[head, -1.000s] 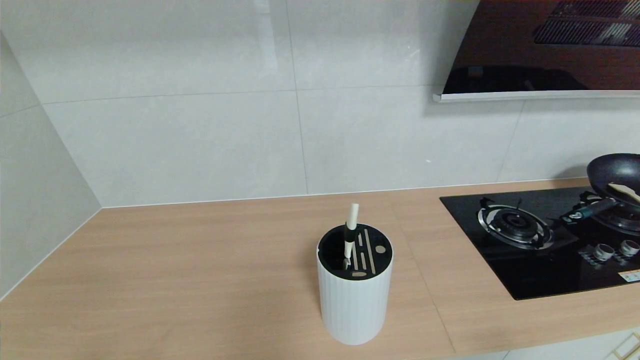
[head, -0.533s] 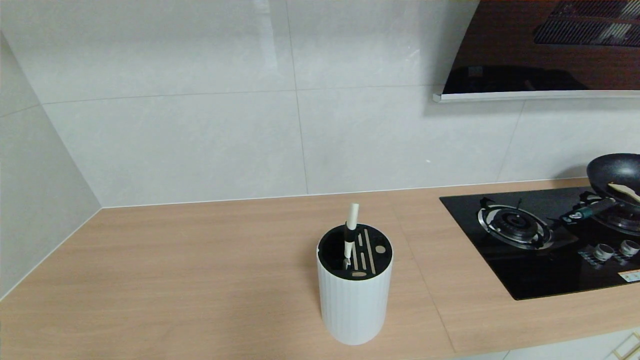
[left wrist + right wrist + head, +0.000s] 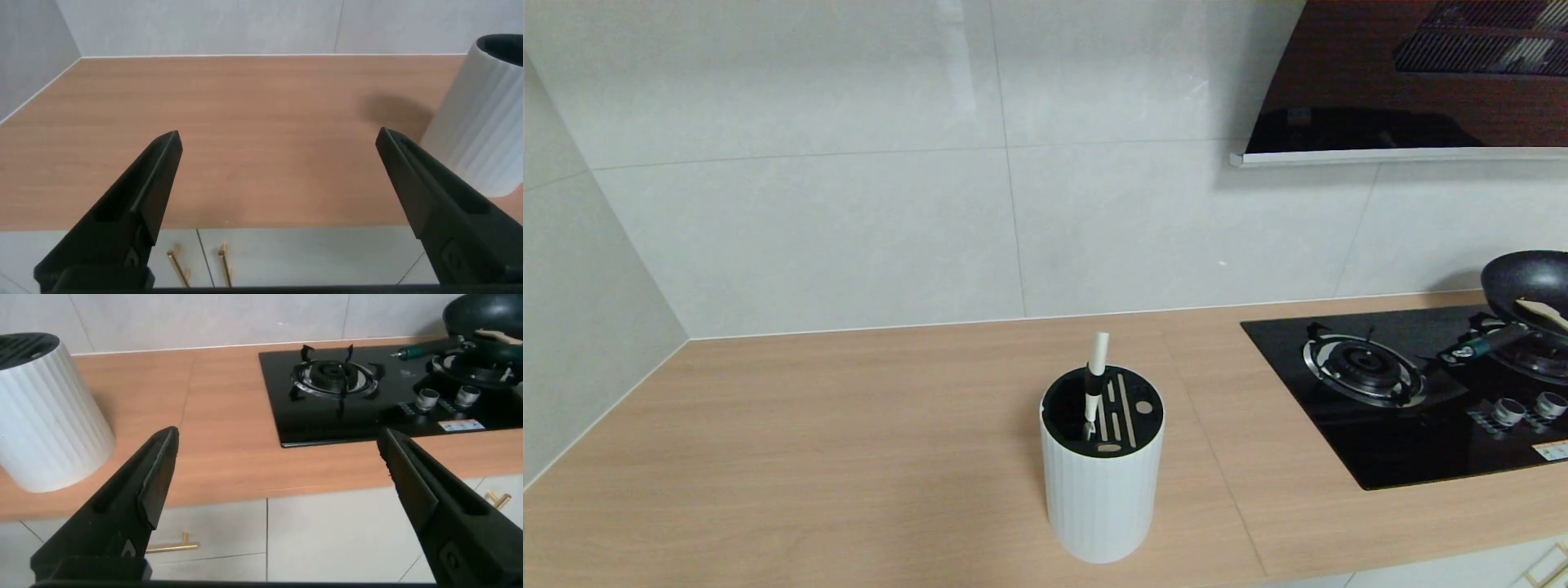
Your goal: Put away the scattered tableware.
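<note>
A white ribbed utensil holder [image 3: 1102, 482] with a black slotted top stands near the front edge of the wooden counter [image 3: 849, 433]. One utensil with a white handle [image 3: 1097, 359] stands upright in its round opening. The holder's side also shows in the left wrist view [image 3: 478, 114] and in the right wrist view [image 3: 45, 408]. My left gripper [image 3: 278, 196] hangs open in front of the counter edge, left of the holder, with nothing between its fingers. My right gripper [image 3: 274, 490] is open too, off the counter edge to the holder's right, holding nothing.
A black gas hob [image 3: 1405, 392] sits at the right with a dark frying pan [image 3: 1527, 282] on its far burner. A range hood [image 3: 1405, 82] hangs above it. Tiled walls close the back and the left corner. Cabinet fronts with gold handles [image 3: 196, 265] lie below the counter.
</note>
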